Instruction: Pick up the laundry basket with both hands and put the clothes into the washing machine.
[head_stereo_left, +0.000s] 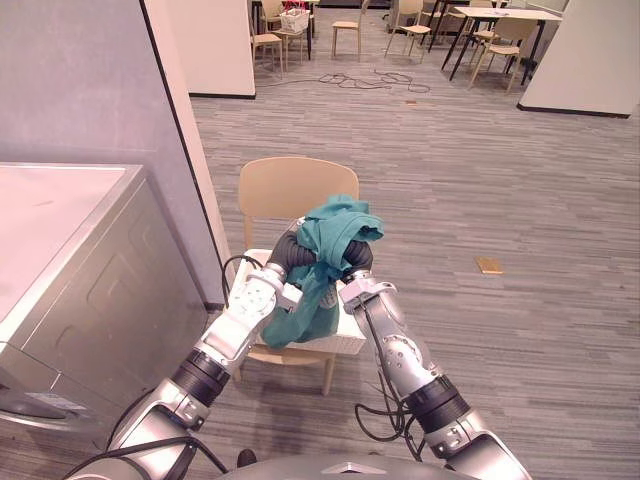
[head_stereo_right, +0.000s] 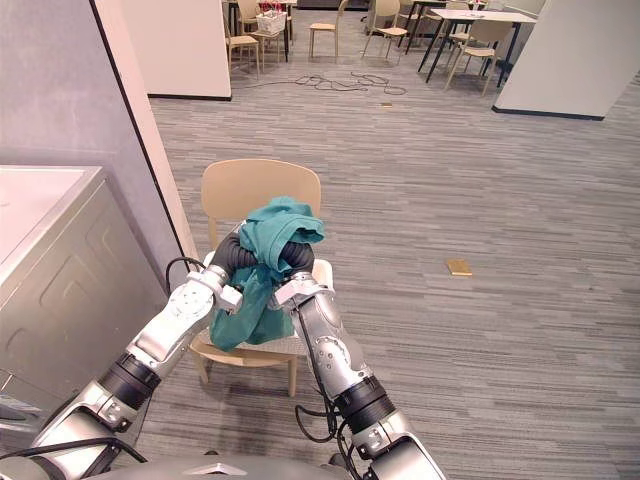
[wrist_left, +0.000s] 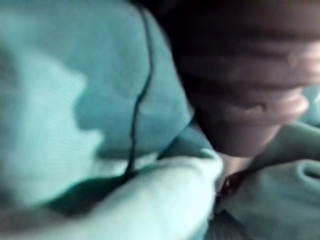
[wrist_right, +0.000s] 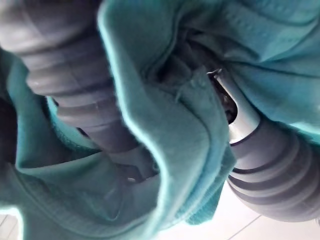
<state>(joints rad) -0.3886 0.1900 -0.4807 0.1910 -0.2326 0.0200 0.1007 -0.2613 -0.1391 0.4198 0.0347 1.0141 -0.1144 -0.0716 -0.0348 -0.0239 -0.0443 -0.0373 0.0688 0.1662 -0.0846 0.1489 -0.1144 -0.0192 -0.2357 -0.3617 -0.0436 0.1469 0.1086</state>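
A teal garment (head_stereo_left: 340, 225) is bunched and lifted above a white laundry basket (head_stereo_left: 347, 338), which stands on the seat of a beige chair (head_stereo_left: 295, 190). Both arms reach into the cloth from below. My left hand (head_stereo_left: 290, 252) and my right hand (head_stereo_left: 358, 260) sit close together, with only their dark ribbed covers showing under the garment. The cloth drapes over both hands and hangs down between the forearms to the basket. In the left wrist view teal cloth (wrist_left: 60, 100) lies right against the camera. The right wrist view has folds of the garment (wrist_right: 165, 115) wrapped round the covers.
The grey washing machine (head_stereo_left: 80, 270) stands at my left, its top at about elbow height, beside a grey partition wall (head_stereo_left: 90, 80). Open carpet lies to the right, with a small tan object (head_stereo_left: 489, 265) on it. Tables and chairs (head_stereo_left: 490, 35) stand far back.
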